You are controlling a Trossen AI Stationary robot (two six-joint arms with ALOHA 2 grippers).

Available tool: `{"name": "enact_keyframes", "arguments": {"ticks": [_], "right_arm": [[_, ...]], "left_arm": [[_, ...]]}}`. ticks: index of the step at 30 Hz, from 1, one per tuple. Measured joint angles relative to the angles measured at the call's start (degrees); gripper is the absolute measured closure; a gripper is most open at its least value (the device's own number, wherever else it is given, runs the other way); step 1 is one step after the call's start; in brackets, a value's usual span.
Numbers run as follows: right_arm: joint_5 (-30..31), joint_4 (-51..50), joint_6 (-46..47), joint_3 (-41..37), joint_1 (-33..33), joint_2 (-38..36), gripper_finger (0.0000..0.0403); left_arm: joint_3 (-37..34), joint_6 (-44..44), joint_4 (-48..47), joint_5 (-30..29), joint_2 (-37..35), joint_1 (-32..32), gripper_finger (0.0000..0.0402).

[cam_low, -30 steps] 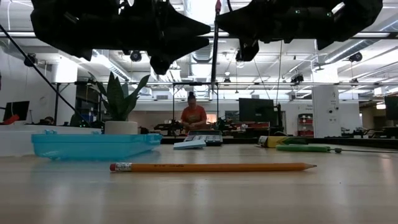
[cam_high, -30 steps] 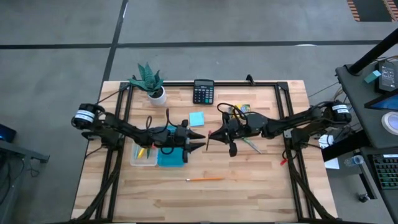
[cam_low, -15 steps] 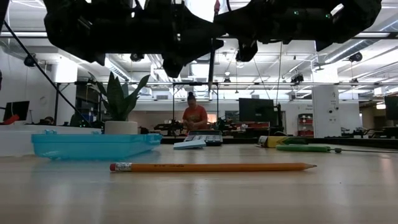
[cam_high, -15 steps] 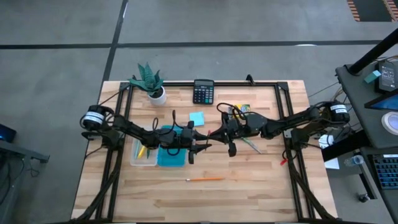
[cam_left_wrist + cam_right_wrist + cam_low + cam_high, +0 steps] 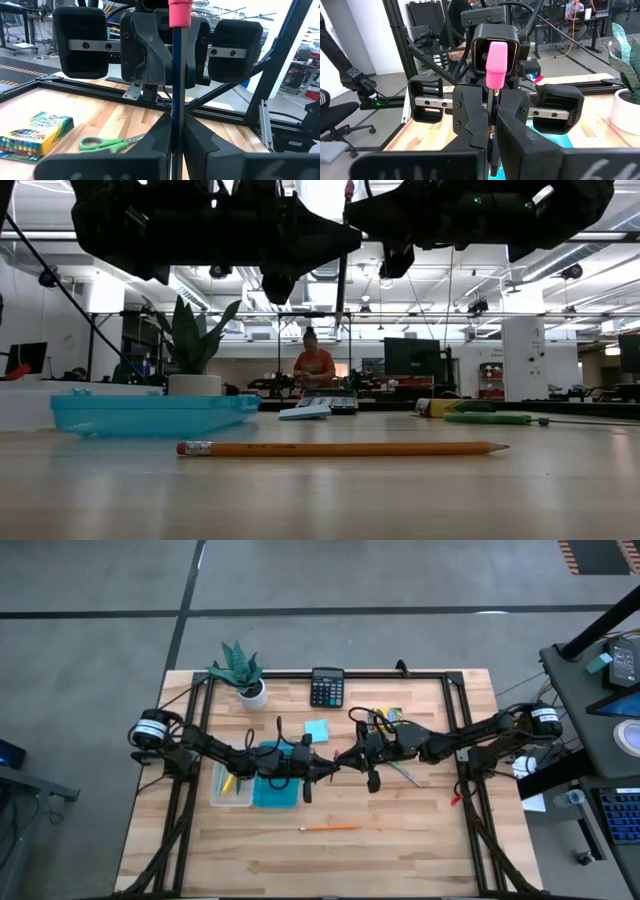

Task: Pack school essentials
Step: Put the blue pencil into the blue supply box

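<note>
Step in hand: a mid-air handover of a dark pencil [image 5: 173, 85] with a pink eraser cap, above the middle of the worktop [image 5: 400, 830].
Right claw [image 5: 347, 756]: clenched on the pencil; its wrist view shows the shaft pinched between its two fingers with the pink cap standing above them.
Left claw [image 5: 328, 770]: its fingers sit on both sides of the same shaft and seem to press it, so both claws look to be holding at once.
Where the pencil is: upright between the two facing claws, clear of the worktop, just beside the teal lid [image 5: 276, 788].
How it will handle: light, stiff, thin and smooth; it can pivot or slip if pinched off-centre, so a hold across the shaft below the cap suits it best.
Risk: a release before the other grip is firm would likely drop it.
Packing box: the clear box [image 5: 231, 786] lies next to the lid, with a yellow item inside.
Left to pack: orange pencil [image 5: 340, 448] near the front edge, green scissors [image 5: 110, 144], crayon box [image 5: 34, 132], blue note pad [image 5: 317, 730].
</note>
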Motion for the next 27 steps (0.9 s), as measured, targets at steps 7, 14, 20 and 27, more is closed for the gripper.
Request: {"name": "enact_keyframes", "arguments": {"ticks": [7,14,20,27], "right_arm": [[0.1,-0.1,1.0,0.0,0.0,0.0,0.0308],[0.1,-7.9,2.1,0.0,-0.4,-2.6,0.0231],[0.5,-21.4,2.0,0.0,-1.7,-8.4,0.0205],[11.8,-35.1,-1.8,0.0,-2.0,-15.2,0.0213]], "left_arm": [[0.0,-0.1,0.0,0.1,-0.1,0.0,0.0397],[0.0,-0.2,-0.6,0.0,-0.4,0.0,0.0399],[0.0,-2.6,-11.3,-5.3,-3.6,0.0,0.0399],[0.0,-10.1,-33.9,-14.8,-13.5,0.1,0.0399]]}}
